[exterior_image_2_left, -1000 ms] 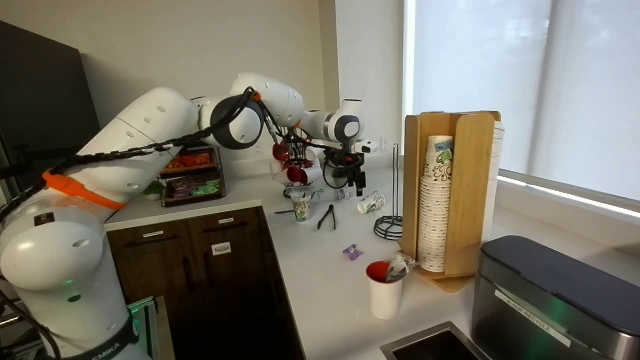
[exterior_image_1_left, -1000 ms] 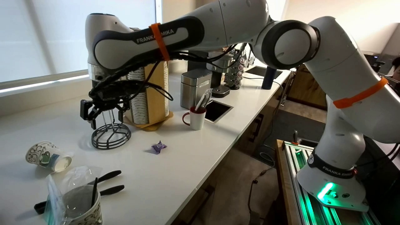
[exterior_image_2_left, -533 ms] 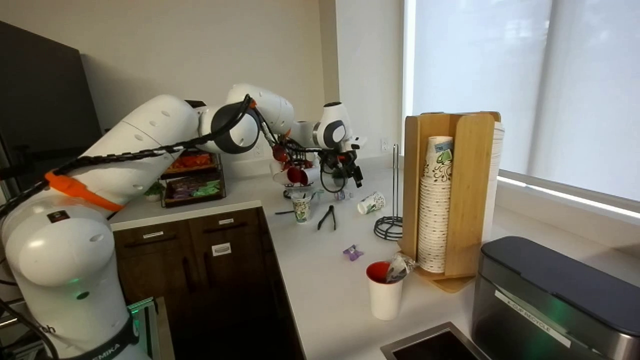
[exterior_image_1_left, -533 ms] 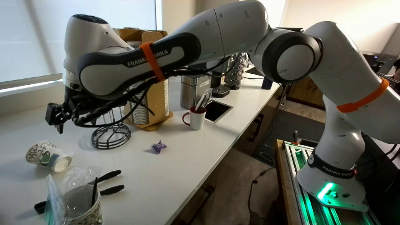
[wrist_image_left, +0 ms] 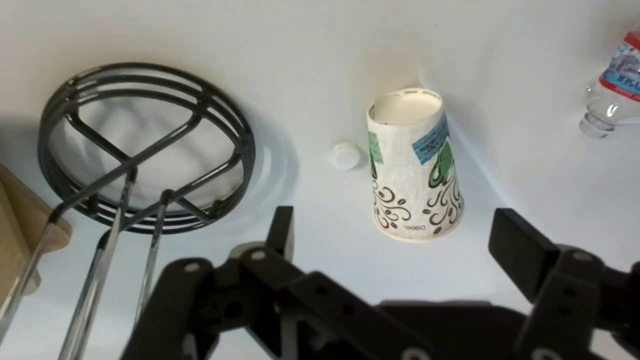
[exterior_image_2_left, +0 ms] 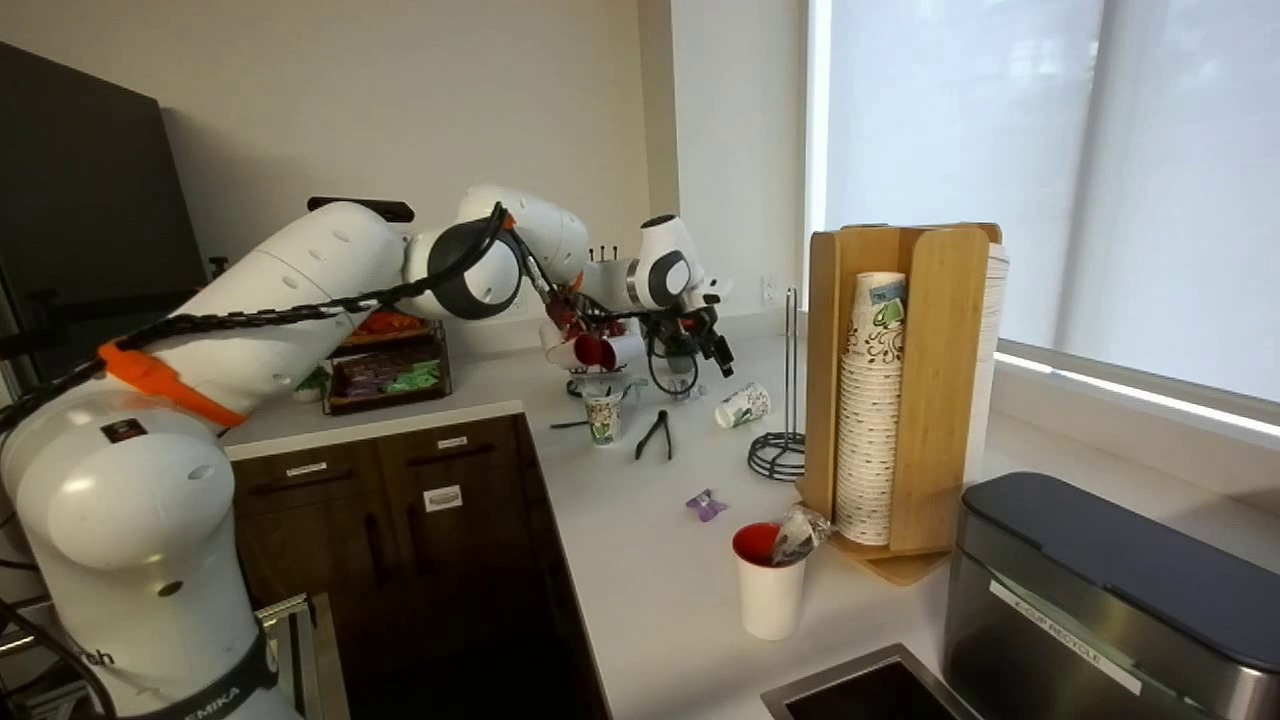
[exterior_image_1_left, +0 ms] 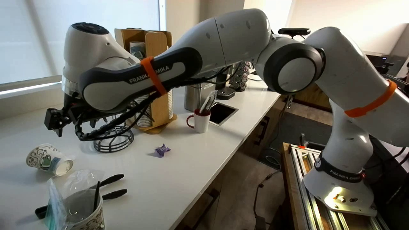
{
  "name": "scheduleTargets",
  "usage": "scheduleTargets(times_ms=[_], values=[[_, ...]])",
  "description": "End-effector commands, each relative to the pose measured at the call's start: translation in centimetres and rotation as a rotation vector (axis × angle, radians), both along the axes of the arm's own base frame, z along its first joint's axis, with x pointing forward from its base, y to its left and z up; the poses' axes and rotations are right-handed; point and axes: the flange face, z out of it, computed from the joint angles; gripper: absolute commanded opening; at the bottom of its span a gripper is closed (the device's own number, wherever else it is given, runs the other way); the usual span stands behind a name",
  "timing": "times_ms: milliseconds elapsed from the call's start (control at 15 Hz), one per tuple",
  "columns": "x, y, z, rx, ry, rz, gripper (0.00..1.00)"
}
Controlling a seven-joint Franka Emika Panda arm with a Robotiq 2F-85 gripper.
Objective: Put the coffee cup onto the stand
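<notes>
Gripper (wrist_image_left: 392,232) is open: in the wrist view its fingers (wrist_image_left: 522,252) stand wide apart, and in both exterior views it hangs at a slant above the counter (exterior_image_1_left: 153,187).

Cup (wrist_image_left: 417,175) lies on its side on the counter, below the gripper and apart from it. In the wrist view it shows within the span of the fingers, ahead of their tips. A small round white object (wrist_image_left: 345,155) sits just beside it.

Stand (wrist_image_left: 131,164) is upright, left of the gripper in the wrist view; cup and stand are apart. In an exterior view the arm (exterior_image_1_left: 134,81) hides part of its upright loop.

Farther left in the wrist view, just beside the stand, is the edge of the wooden box (exterior_image_2_left: 945,400). A bottle (wrist_image_left: 620,75), cut by the frame, is to the gripper's right there.

Farther from the gripper, on the same counter: black-handled tongs (exterior_image_1_left: 111,180), a purple piece (exterior_image_1_left: 162,150), and a white mug (exterior_image_2_left: 770,605), red inside, with a clear-wrapped item in it.
</notes>
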Motion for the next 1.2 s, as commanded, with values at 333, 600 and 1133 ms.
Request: scheduleTargets(times_ms=[333,600,1133], values=[[0.8,-0.6,-5.7,-0.02,0.001,0.155,1.0],[1.4,-1.5,-6.8,-0.027,-0.003,0.159,1.0],[2.4,0.2,-11.9,-0.026,-0.145,0.214,1.0]])
